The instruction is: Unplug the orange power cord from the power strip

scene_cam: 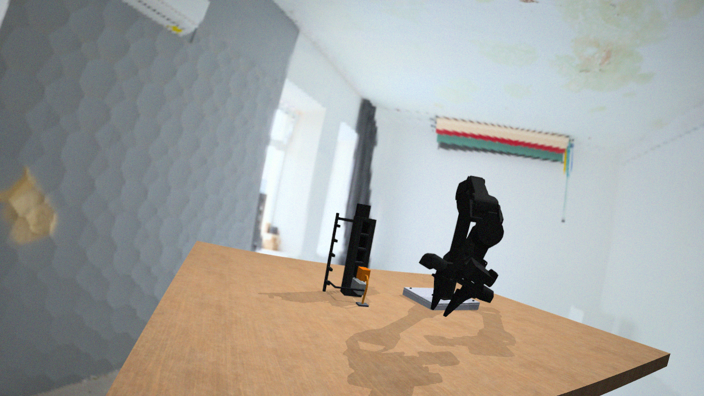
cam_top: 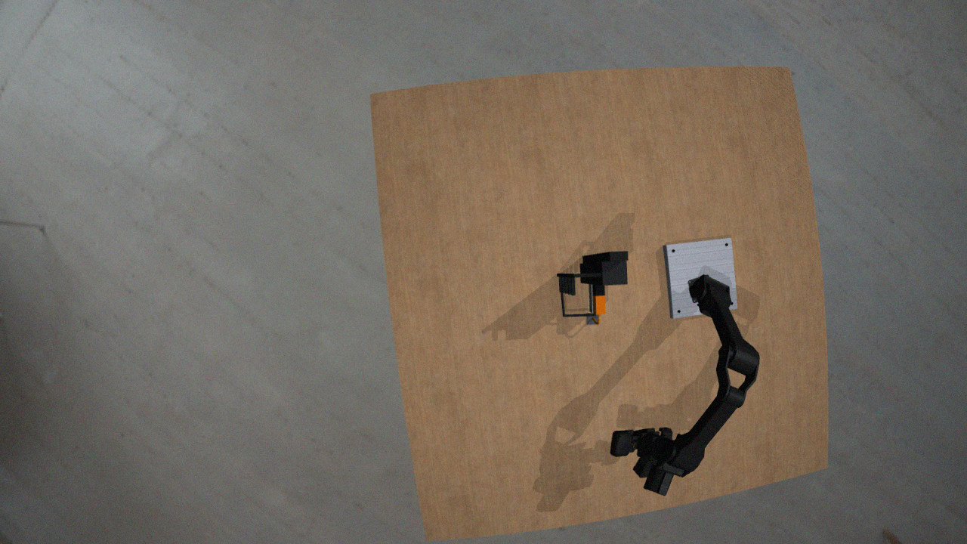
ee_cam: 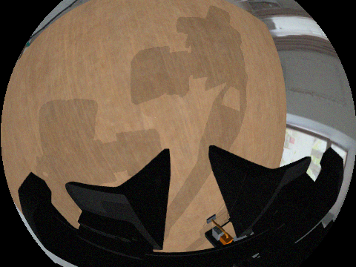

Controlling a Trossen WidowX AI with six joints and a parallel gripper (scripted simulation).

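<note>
The black power strip (cam_top: 613, 272) (scene_cam: 350, 260) stands upright on the table. The orange plug (cam_top: 600, 304) (scene_cam: 363, 273) (ee_cam: 226, 239) is at its lower front, just above a grey block (scene_cam: 357, 285) (ee_cam: 217, 233); how deep it sits in the strip is not visible. The orange cord (scene_cam: 366, 291) (ee_cam: 219, 225) runs from the plug down to a small grey pad (cam_top: 592, 320) (scene_cam: 362, 304) (ee_cam: 211, 219) on the table. My gripper (scene_cam: 439, 312) (ee_cam: 189, 152) is partly open and empty, fingers pointing down, well away from plug, cord and strip.
A thin black frame (cam_top: 563, 298) (scene_cam: 330, 255) stands beside the strip, on the side away from my arm's base. My arm's grey base plate (cam_top: 686, 270) (scene_cam: 416, 295) is on the strip's other side. The wooden table's edge (scene_cam: 615, 375) lies beyond my gripper.
</note>
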